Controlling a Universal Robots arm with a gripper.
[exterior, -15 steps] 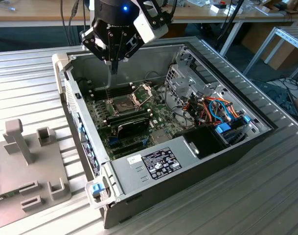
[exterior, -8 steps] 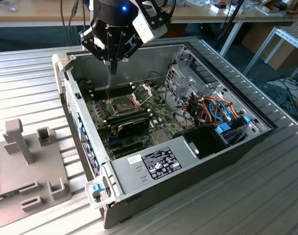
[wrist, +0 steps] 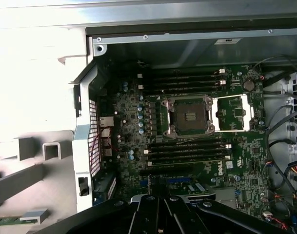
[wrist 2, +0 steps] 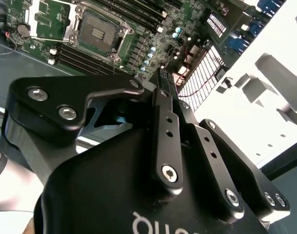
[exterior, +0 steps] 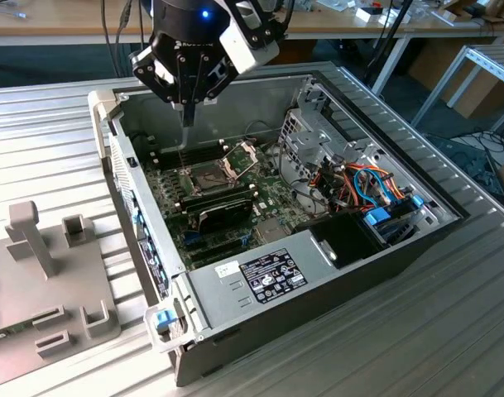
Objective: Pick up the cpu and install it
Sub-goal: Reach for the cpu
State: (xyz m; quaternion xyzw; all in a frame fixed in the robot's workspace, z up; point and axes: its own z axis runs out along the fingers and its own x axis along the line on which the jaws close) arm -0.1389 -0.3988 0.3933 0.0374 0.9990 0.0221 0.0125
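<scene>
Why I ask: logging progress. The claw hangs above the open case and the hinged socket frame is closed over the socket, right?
Not quite: the hinged socket frame is swung open beside the socket, as the first wrist view shows. Rest holds.

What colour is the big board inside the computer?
The board is green; the first wrist view shows it best.

Case (exterior: 119, 165): centre of the exterior view, on the table (exterior: 450, 331).
Motherboard (exterior: 173, 194): in the case, left of centre.
Socket (exterior: 204, 176): on the motherboard; socket frame (exterior: 242, 155) just upper right of it.
Memory slots (wrist: 187, 78): either side of the socket.
Power supply (exterior: 264, 273): in the case, lower centre.
Cables (exterior: 363, 186): in the case, right of centre.
Fixture (exterior: 45, 273): lower left, beside the case.
Gripper (exterior: 185, 116): top centre, above the motherboard.
</scene>
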